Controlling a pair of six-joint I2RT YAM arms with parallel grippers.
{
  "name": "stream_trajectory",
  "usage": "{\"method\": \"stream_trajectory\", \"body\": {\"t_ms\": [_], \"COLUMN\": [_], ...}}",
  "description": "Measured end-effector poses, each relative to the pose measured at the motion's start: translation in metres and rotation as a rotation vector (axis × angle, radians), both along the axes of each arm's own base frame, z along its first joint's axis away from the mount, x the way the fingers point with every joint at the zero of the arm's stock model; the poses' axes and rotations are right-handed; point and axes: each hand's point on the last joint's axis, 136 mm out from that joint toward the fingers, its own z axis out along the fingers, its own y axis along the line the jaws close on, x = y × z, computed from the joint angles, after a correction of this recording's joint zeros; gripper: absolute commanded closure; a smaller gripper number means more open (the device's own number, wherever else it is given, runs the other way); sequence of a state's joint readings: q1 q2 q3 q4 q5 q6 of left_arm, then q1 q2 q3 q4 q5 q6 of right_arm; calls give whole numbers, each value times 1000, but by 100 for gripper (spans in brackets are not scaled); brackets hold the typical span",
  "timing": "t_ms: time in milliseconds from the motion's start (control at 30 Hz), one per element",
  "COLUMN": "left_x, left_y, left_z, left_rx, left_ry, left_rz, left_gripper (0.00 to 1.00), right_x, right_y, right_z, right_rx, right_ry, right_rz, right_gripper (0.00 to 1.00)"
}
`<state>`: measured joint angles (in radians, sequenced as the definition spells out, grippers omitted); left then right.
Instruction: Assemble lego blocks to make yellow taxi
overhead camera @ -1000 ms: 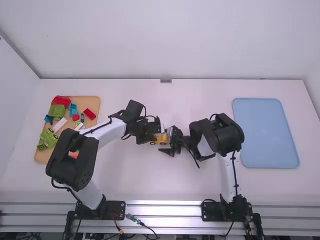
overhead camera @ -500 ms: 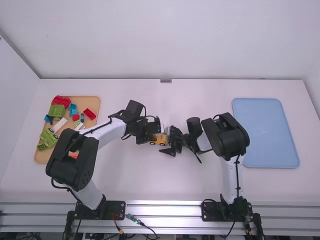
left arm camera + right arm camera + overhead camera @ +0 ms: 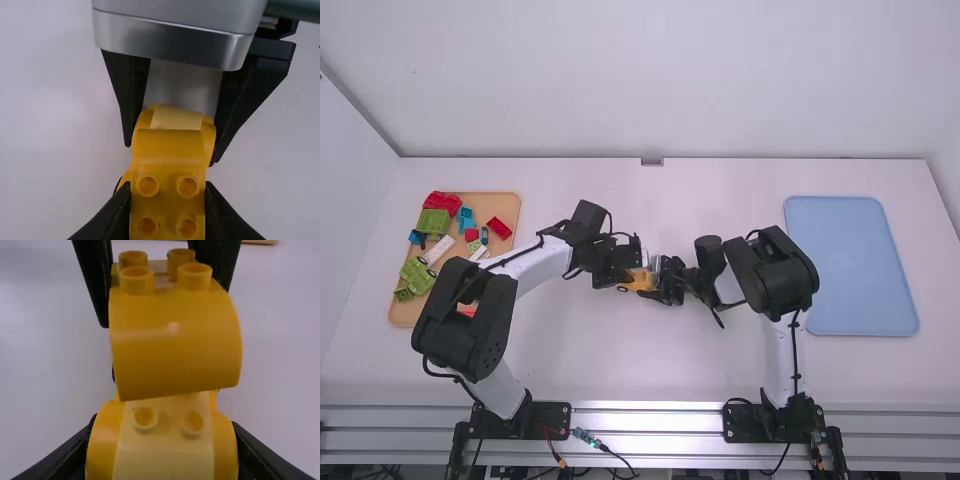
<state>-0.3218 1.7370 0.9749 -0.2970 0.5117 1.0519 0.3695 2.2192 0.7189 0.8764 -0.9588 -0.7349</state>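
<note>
Both arms meet over the middle of the table, and the point is how a yellow block sits over the car body. The left gripper [image 3: 167,212] pinches the curved yellow block [image 3: 172,342], its four studs showing between the fingers. The right gripper [image 3: 162,442] has its fingers open at the two sides of the yellow car body [image 3: 165,452], which has a pale top with two studs in sight.

Seen from the high view, with twelve o'clock pointing away from the camera, the car body lies towards three o'clock from the left gripper, and the block towards nine o'clock from the right. The car's long axis seems to run roughly nine to three, in line with both grippers. In the right wrist view the block's lower edge slopes a little against the row of studs – a slight twist may be needed before pressing. Whether the two are locked together I cannot tell; pushing askew could tip the body.

A wooden tray [image 3: 501,204] with loose blocks lies at nine o'clock, a blue tray [image 3: 850,265] at three – perhaps where the finished taxi goes.
</note>
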Motion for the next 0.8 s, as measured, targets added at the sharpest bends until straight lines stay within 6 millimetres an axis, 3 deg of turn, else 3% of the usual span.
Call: {"method": "stream_trajectory", "body": {"t_ms": [167, 600, 800], "left_x": [0, -1, 0], "left_y": [0, 0, 2], "left_z": [0, 0, -2], "left_rx": [0, 4, 17], "left_ry": [0, 0, -4], "left_rz": [1, -5, 1], "left_gripper": [98, 98, 98], "right_x": [2, 4, 0], "right_y": [1, 3, 13], "right_z": [1, 3, 1], "right_rx": [1, 9, -4], "right_ry": [9, 16, 39], "right_rz": [-1, -4, -11], "right_gripper": [10, 15, 16]}}
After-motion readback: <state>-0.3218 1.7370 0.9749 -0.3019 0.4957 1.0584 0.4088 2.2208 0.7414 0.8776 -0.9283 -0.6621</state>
